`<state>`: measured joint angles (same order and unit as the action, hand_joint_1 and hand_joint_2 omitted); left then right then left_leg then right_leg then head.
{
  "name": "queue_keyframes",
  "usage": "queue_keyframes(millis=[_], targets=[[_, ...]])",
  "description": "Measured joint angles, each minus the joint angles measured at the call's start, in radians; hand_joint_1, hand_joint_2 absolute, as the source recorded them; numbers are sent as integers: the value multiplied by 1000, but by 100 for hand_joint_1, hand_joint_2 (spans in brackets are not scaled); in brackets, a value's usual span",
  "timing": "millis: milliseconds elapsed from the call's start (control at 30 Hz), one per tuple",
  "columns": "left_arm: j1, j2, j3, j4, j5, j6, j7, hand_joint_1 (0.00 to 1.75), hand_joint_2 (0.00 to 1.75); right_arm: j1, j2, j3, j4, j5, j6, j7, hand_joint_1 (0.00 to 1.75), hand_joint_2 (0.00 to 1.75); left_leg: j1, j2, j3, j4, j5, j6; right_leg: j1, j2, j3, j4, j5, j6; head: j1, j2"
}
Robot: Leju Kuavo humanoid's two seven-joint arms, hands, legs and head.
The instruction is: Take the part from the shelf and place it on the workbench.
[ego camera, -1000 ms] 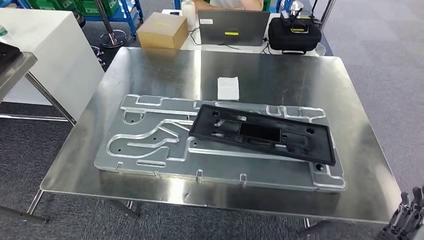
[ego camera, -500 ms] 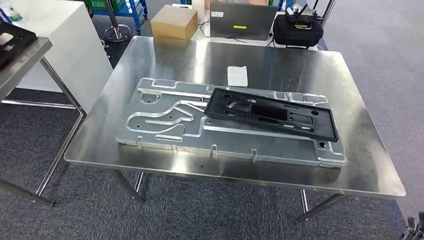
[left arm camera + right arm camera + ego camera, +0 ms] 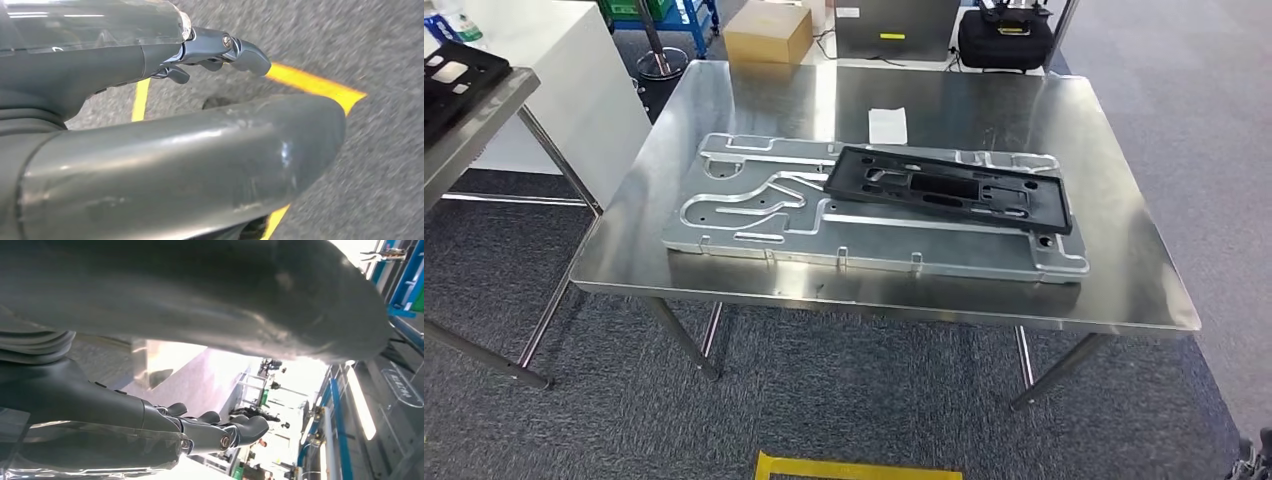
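Note:
A long black part lies flat and a little askew on the machined metal fixture plate, which sits on the steel workbench. Another black part rests on the grey shelf at the far left. My left hand hangs over the carpet with its fingers apart from the thumb and nothing in it. My right hand also holds nothing, its fingers stretched out. A tip of that right hand shows at the bottom right corner of the head view.
A white paper slip lies on the bench behind the plate. Beyond the bench stand a cardboard box, a grey laptop and a black bag. A white cabinet stands at left. Yellow floor tape marks the carpet.
The whole picture has shifted: the camera has drawn back from the bench, bringing carpet, table legs and yellow tape into view. The black part lies as before. My right hand shows lower in the corner.

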<state>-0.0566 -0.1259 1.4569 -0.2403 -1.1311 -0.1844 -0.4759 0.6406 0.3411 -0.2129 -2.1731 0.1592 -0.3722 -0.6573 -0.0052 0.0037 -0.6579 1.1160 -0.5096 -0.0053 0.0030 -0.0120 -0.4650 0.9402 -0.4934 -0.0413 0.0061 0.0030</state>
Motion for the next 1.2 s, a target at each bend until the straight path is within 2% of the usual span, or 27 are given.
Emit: queue_keyframes(millis=[33,67,100,133,200,267,300,333,400,433,467,533,567,600,633,667,733,800,833,900,933,967,1033,1067,1100,1133,1200], targets=[[0,0,0,0,0,0,0,0,0,0,1,0,1,0,0,0,0,0,4,0,-13,66,-47,-6,0,-1,-18,2,13,0,-2,0],[0,0,0,0,0,0,0,0,0,0,1,-1,2,0,0,0,0,0,9,0,-20,126,-72,-12,0,-2,-36,6,25,2,-2,0],[0,0,0,0,0,0,0,0,0,0,2,-1,3,0,0,0,0,0,13,0,-16,166,-71,-17,-1,-3,-56,12,36,5,-2,0],[0,0,0,0,0,0,0,0,0,0,2,-1,4,0,0,0,0,0,17,0,3,173,-48,-21,-3,-3,-78,21,46,9,-2,0],[-2,1,0,0,0,0,0,0,0,0,2,-2,6,0,0,0,0,0,24,0,91,88,3,-28,-8,-4,-118,46,61,20,-3,0],[-5,1,0,0,0,1,0,0,0,0,2,-2,6,0,0,0,0,0,24,-2,195,-58,-15,-24,-9,-3,-147,71,72,33,-3,0],[-6,1,0,0,0,1,0,0,0,0,2,-2,6,0,0,0,0,0,22,-4,224,-104,-33,-18,-8,-4,-154,79,78,40,-3,0],[-6,2,0,0,0,1,0,0,0,0,3,-2,6,0,0,0,0,0,18,-4,233,-127,-44,-10,-8,-4,-157,81,85,48,-3,0],[-5,2,0,0,0,0,0,0,0,1,3,-3,7,0,0,0,0,0,17,0,214,-129,-27,11,-12,-2,-165,80,94,62,-7,0],[-5,2,0,0,0,0,0,0,0,2,3,-4,7,0,0,0,0,0,17,3,202,-131,-14,21,-14,0,-173,92,73,68,-7,0],[-5,2,0,0,0,1,0,0,0,3,3,-4,7,0,0,0,0,0,19,6,187,-133,1,28,-16,3,-185,121,32,73,-6,0],[-5,2,0,0,0,1,0,0,0,4,3,-5,7,0,0,0,0,0,18,10,153,-133,28,36,-17,6,-211,231,-80,81,-1,0],[-5,2,0,0,0,1,0,0,0,4,3,-5,7,0,0,0,0,0,17,10,136,-132,40,36,-18,6,-219,290,-114,84,-1,0],[-5,2,0,0,0,1,0,0,0,4,3,-5,8,0,0,0,0,0,16,11,120,-130,52,36,-17,6,-218,333,-123,84,-1,0],[-5,2,0,0,0,1,0,0,0,4,3,-5,8,0,0,0,0,0,15,11,104,-127,63,35,-17,7,-201,345,-107,83,-1,0],[-5,2,0,0,0,1,0,0,0,4,3,-5,8,0,0,0,0,0,14,11,90,-124,73,33,-16,7,-166,323,-78,79,-1,0],[-5,1,0,0,0,0,0,0,0,4,3,-5,9,0,0,0,0,0,11,10,69,-119,91,28,-12,8,-48,185,-42,66,-1,0],[-5,0,0,0,0,-1,0,0,0,3,3,-5,8,0,0,0,0,0,8,8,61,-116,106,18,-7,8,49,45,-58,54,-1,0],[-5,0,0,0,0,-1,0,0,0,3,3,-5,8,0,0,0,0,0,8,8,59,-117,114,12,-3,8,68,11,-67,49,0,0],[-4,0,0,0,0,-1,0,0,0,3,3,-5,9,0,0,0,0,0,11,7,55,-117,124,-1,-4,5,62,-1,-57,38,1,0],[-3,1,0,0,0,-1,0,0,0,3,4,-5,9,0,0,0,0,0,12,6,49,-106,111,-7,-5,3,55,-3,-47,31,1,0],[-2,1,0,0,0,-1,-1,0,0,3,4,-5,9,0,0,0,0,0,13,5,38,-78,79,-11,-7,1,45,-4,-36,23,-1,0],[-1,2,0,0,1,6,-11,0,0,-12,5,-12,30,8,4,22,0,0,16,3,3,35,-20,-17,-7,-2,18,1,-15,13,-4,0],[0,3,1,0,3,12,-21,0,0,-46,4,-29,75,12,12,58,0,0,17,3,-12,101,-59,-19,-6,-1,1,5,-3,11,-5,0],[0,3,1,0,5,16,-32,0,0,-97,-2,-63,152,15,23,133,0,0,17,2,-18,152,-76,-21,-5,1,-18,11,8,12,-5,0],[-2,3,1,0,7,19,-41,0,0,-151,-8,-106,240,12,35,222,0,0,18,1,-11,174,-70,-22,-4,2,-38,18,18,14,-5,0],[-8,5,1,0,9,20,-48,0,0,-218,-24,-201,393,2,49,388,0,0,19,0,52,114,-15,-24,-7,-3,-75,44,26,21,-6,0]])
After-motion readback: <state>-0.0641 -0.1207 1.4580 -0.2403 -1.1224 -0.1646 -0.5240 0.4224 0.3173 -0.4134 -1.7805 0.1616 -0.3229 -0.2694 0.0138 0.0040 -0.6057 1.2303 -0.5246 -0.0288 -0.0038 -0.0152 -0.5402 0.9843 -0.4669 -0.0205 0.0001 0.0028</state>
